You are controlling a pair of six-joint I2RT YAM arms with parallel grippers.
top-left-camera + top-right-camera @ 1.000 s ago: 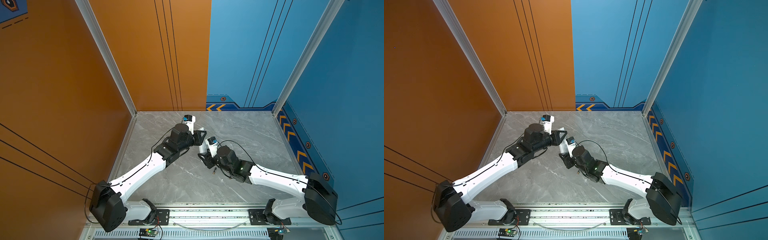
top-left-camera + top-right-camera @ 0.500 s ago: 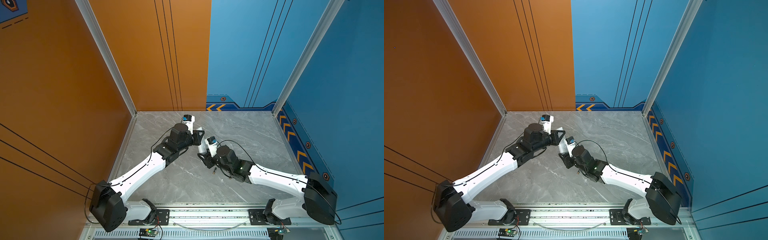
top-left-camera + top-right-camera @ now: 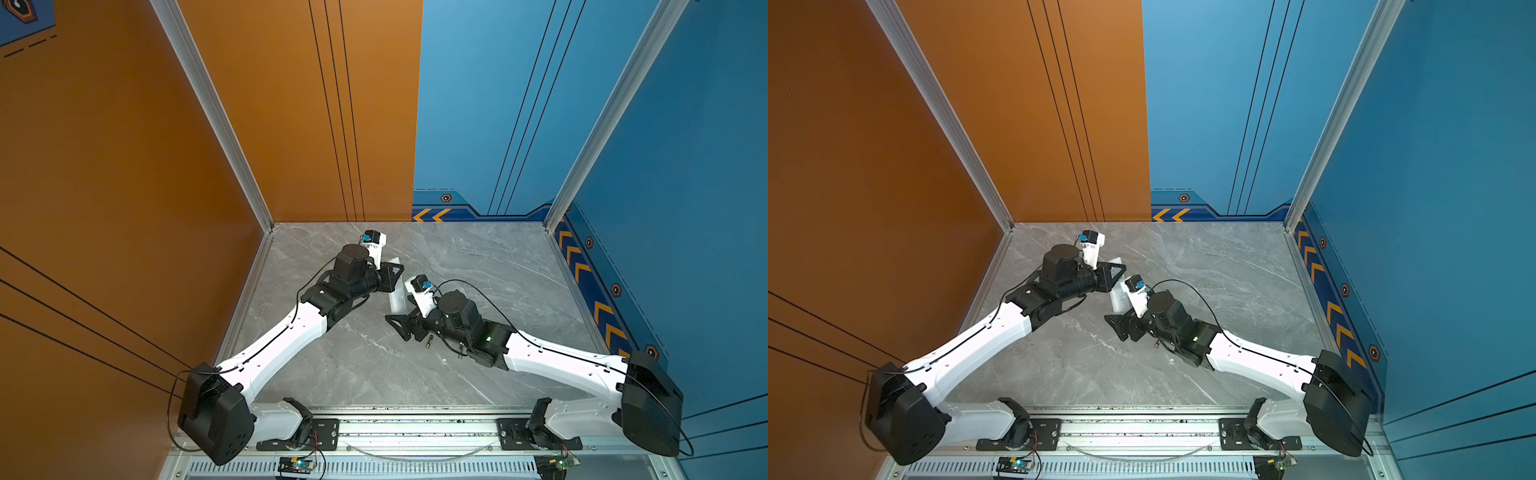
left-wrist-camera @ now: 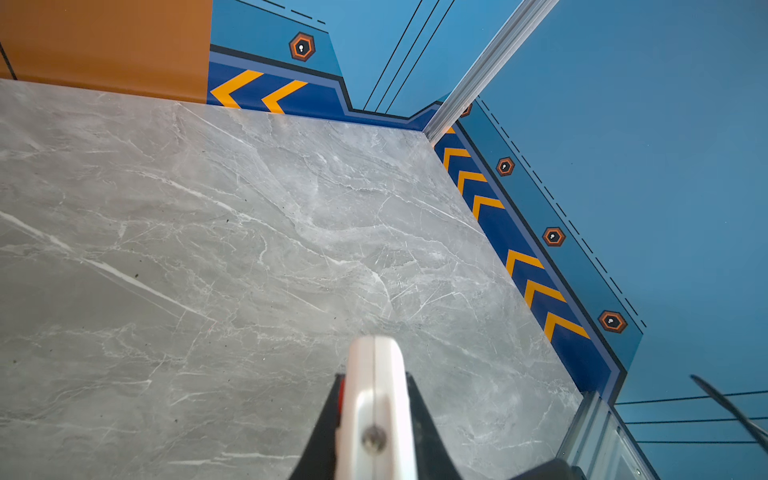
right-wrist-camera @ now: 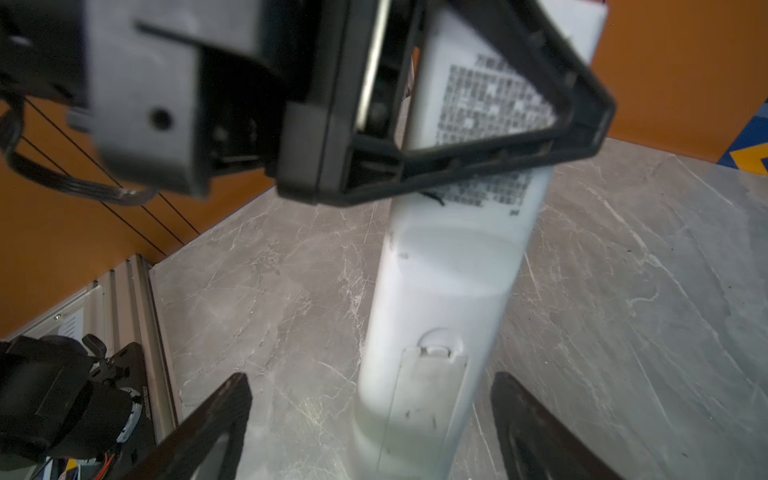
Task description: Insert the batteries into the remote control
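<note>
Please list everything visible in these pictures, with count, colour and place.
Marble-patterned table: one, grey, under everything.
Long slim plastic remote control: one, white, held up over the table's middle.
Small slim cylindrical batteries: two, dark with gold ends, lying on the table; the other.
Flat wall panels: several, orange left, blue right, around the table.
Metal rail: one, silver, front edge.
Left hand: one, black, shut on the remote control.
Right hand: one, black, open, fingers either side of the remote control.
</note>
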